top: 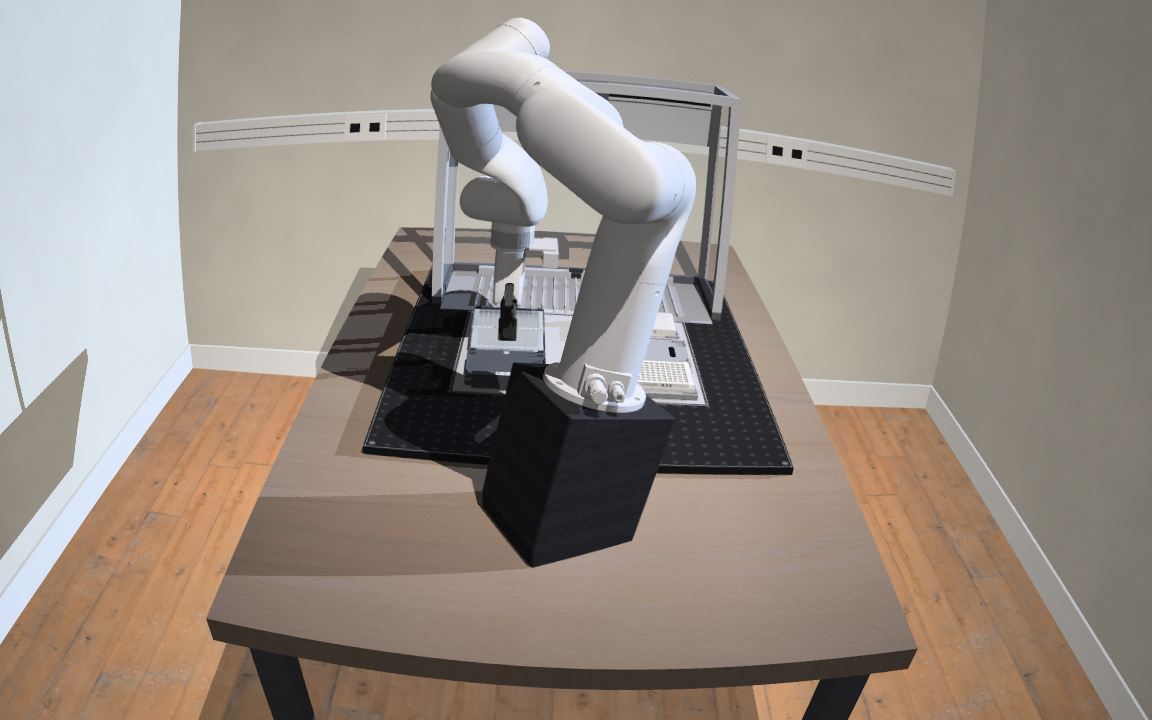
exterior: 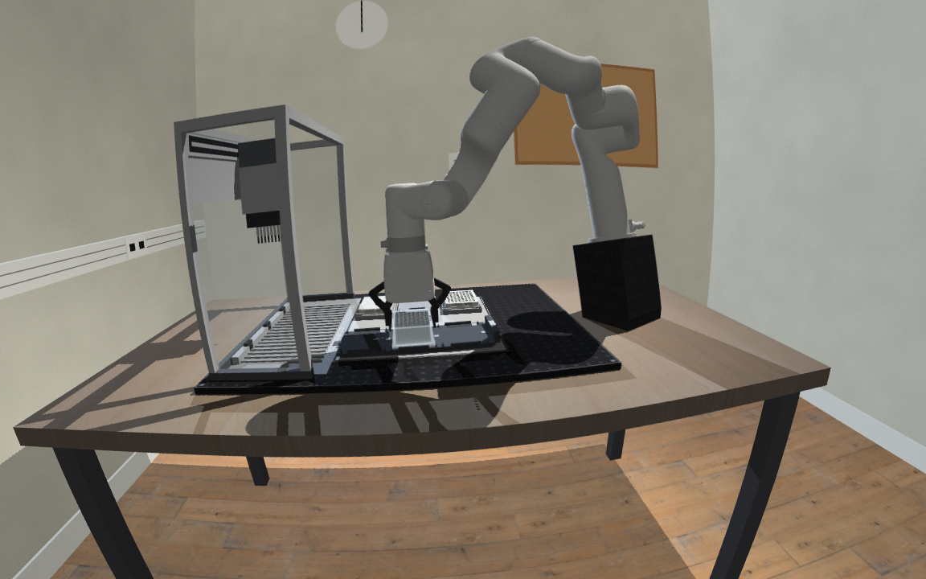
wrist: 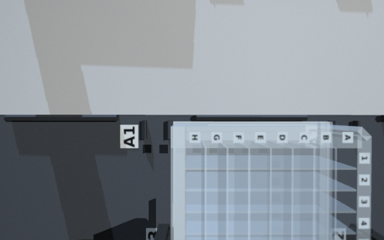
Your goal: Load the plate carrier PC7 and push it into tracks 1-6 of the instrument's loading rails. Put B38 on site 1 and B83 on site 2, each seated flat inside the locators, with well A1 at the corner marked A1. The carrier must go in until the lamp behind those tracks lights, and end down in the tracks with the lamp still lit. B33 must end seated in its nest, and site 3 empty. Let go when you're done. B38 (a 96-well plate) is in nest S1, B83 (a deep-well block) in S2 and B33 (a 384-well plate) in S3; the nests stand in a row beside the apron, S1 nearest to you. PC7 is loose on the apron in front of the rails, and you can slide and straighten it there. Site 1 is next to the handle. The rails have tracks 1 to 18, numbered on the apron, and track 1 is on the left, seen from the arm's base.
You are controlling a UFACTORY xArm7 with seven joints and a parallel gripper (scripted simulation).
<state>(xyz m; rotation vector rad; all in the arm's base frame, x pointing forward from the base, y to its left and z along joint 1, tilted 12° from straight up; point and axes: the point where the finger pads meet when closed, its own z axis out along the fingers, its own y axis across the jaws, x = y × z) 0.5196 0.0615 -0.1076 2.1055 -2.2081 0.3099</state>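
My gripper [top: 507, 333] [exterior: 413, 325] is shut on the clear deep-well block B83 [top: 482, 333] [exterior: 413, 335] [wrist: 245, 180], its fingers along two opposite sides. The block is over the middle of the dark carrier PC7 [top: 492, 364] [exterior: 475, 334] [wrist: 32, 187], row letters and column 1 upright to the view's right in the wrist view. Whether it is flat inside the locators is hidden. A bare A1 label [wrist: 129, 137] and a 3 mark the site beside it. Plate B38 [top: 665, 374] [exterior: 460, 297] is in the near nest and B33 [top: 665, 323] [exterior: 373, 306] in the far one. The fingertips are outside the wrist view.
The loading rails [top: 549, 276] [exterior: 301, 330] lie beyond the carrier, inside the instrument's tall frame [top: 723, 179] [exterior: 292, 215]. The light apron [wrist: 245, 67] runs along the carrier's side. The middle nest [top: 676, 350] shows no plate. No lit lamp can be made out.
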